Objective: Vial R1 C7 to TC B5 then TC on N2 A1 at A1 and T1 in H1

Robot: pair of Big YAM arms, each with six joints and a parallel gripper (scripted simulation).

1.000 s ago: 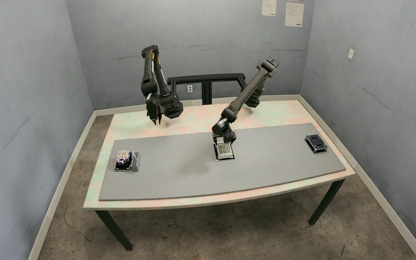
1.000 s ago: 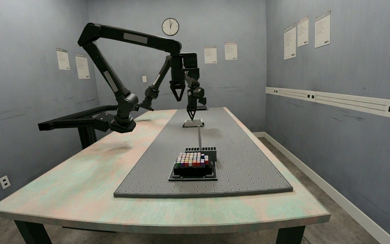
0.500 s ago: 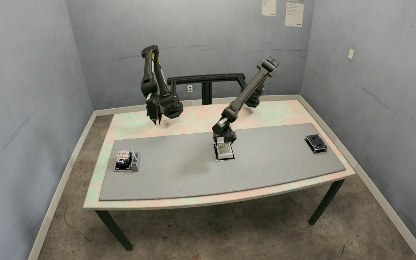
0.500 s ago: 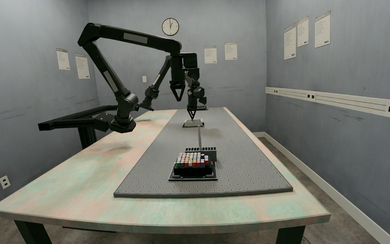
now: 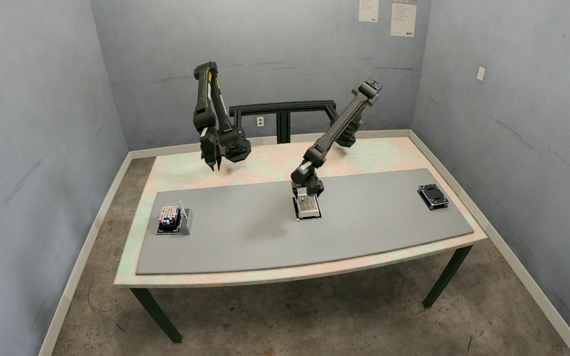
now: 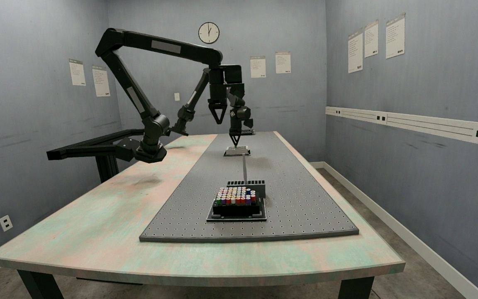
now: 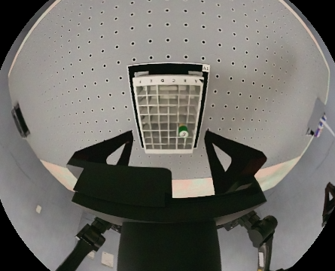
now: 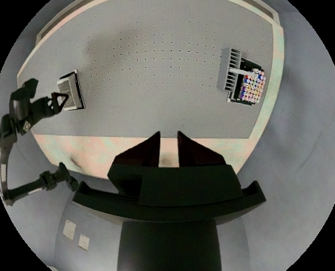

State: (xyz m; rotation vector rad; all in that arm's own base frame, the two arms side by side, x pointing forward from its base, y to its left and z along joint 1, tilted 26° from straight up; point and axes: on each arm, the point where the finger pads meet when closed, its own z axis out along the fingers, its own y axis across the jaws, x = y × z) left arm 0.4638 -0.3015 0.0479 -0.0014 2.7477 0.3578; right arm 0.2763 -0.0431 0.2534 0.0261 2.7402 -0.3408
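The left gripper [image 5: 308, 193] [image 6: 235, 144] [image 7: 169, 132] is open, low over the white carrier TC [image 5: 308, 214] [image 7: 169, 80], one finger beyond each long side. A green-capped vial [image 5: 302, 199] [image 7: 183, 131] stands in TC, apparently column B, fifth row; its foot is hidden. The right gripper [image 5: 215, 169] [image 6: 219, 122] [image 8: 169, 132] is slightly open and empty, high behind the grey board. The forceps T1 [image 5: 182, 207] [image 6: 245, 167] lean up from the slotted grey holder H1 [image 5: 186, 228] [image 8: 224, 71]. The black rack R1 [image 5: 168, 225] [image 6: 236, 210] is full of coloured caps beside H1.
Raised black nest N2 [image 5: 433, 195] [image 7: 21, 120] stands at the board's far end on the left arm's side. TC sits in a black nest [image 7: 167, 69] with an A1 label at one corner. H1 stands close beside R1.
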